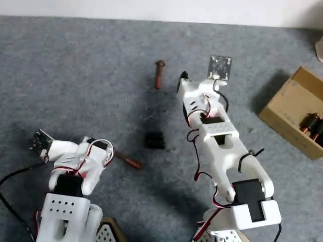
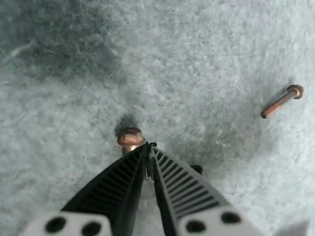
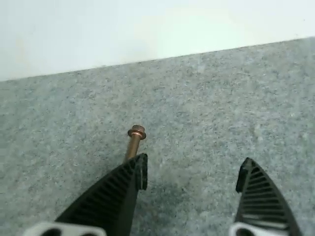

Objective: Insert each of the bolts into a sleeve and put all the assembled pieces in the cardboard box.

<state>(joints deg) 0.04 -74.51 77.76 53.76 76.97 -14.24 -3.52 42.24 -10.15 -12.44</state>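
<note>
Grey carpet-like table covering, with a pale wall along its far edge.

Left gripper (image 2: 147,148): near left of the table, jaws drawn together with only a thin slit between them. Near bolt (image 2: 130,138): copper-coloured, and its hex head shows just past the fingertips. Its shank runs under one finger, not pinched but lying loose beneath. From above, this bolt lies on the covering just right of the left arm.

Right gripper (image 3: 192,172): far centre of the table, jaws spread wide, nothing between them. Far bolt (image 1: 159,73): lies flat on the covering just left of this gripper, head towards the far edge. In the right wrist view, 1 fingertip (image 3: 140,169) overlaps the shank's lower end. Contact cannot be confirmed.

Sleeves (image 1: 155,139): 2 black pieces on the covering at centre, between the 2 arms. They sit right of the near bolt and apart from both bolts.

Cardboard box (image 1: 282,108): at the right edge, well apart from both grippers. Assembled pieces (image 1: 311,126): copper and dark parts lying inside, against its right side. Their count is not clear.
</note>
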